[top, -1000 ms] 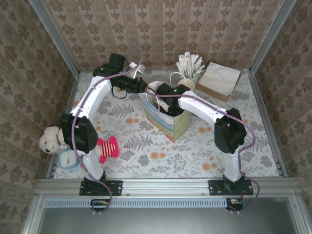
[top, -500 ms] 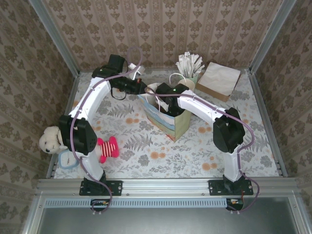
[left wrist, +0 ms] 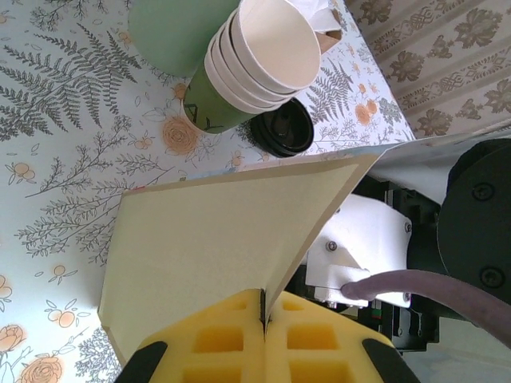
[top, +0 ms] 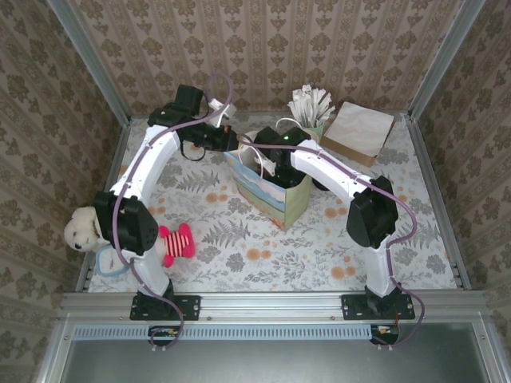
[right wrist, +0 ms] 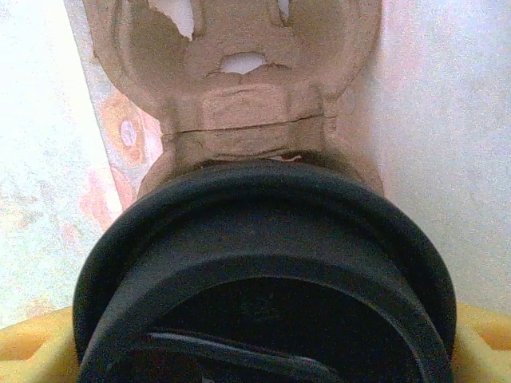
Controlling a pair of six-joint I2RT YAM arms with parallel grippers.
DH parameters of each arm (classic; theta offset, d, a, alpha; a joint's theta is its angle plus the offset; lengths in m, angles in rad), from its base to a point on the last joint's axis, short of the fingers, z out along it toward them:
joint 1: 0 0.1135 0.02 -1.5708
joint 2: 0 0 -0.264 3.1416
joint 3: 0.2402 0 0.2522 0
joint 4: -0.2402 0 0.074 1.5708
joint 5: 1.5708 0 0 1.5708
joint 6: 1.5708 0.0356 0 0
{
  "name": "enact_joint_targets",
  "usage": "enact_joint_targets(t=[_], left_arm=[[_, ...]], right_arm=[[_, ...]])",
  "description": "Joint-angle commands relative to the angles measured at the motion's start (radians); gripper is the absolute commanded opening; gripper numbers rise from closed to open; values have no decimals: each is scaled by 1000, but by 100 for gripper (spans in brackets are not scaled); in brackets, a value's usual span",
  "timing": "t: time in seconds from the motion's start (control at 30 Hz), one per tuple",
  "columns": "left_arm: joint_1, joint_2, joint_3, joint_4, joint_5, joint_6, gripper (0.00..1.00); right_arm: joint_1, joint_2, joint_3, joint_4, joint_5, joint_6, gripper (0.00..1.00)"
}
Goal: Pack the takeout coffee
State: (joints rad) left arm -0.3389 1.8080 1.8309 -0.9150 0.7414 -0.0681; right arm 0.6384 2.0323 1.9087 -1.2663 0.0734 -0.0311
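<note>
The takeout coffee [right wrist: 263, 263] shows its round black lid close under the right wrist camera, and my right gripper [right wrist: 263, 355] is shut on it, one yellow finger [right wrist: 32, 351] at each side. It hangs inside the pale gift bag [top: 281, 199], above a brown cardboard cup carrier [right wrist: 239, 96] on the bag's floor. In the top view the right gripper [top: 271, 162] reaches down into the bag's mouth. My left gripper [left wrist: 263, 315] is shut on the top edge of the bag's wall [left wrist: 215, 247], at the bag's far left corner [top: 231, 146].
A stack of lidless green cups [left wrist: 255, 56] stands behind the bag, with loose black lids [left wrist: 283, 132] beside it. A cup of white sticks [top: 310, 108] and brown napkins [top: 359, 132] sit at the back right. A plush dog [top: 80, 227] and a red toy [top: 177, 243] lie at the left.
My right gripper has risen a little. The left gripper keeps its hold on the bag's edge.
</note>
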Motion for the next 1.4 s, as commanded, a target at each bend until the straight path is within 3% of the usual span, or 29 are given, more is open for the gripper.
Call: enact_joint_targets(t=[0.0,1.03,1.37], left_arm=[[5,-20,44,-48,-21,10,0],[9,15,7,24,26,-31,0],[10,3,-13,47,22,-39,0]], right_arm=[[-8,29,-1,-66,6,-6,57],[-11,73,-6,6,-36,-66,56],[-13,52,-127,91,-7,-70,56]])
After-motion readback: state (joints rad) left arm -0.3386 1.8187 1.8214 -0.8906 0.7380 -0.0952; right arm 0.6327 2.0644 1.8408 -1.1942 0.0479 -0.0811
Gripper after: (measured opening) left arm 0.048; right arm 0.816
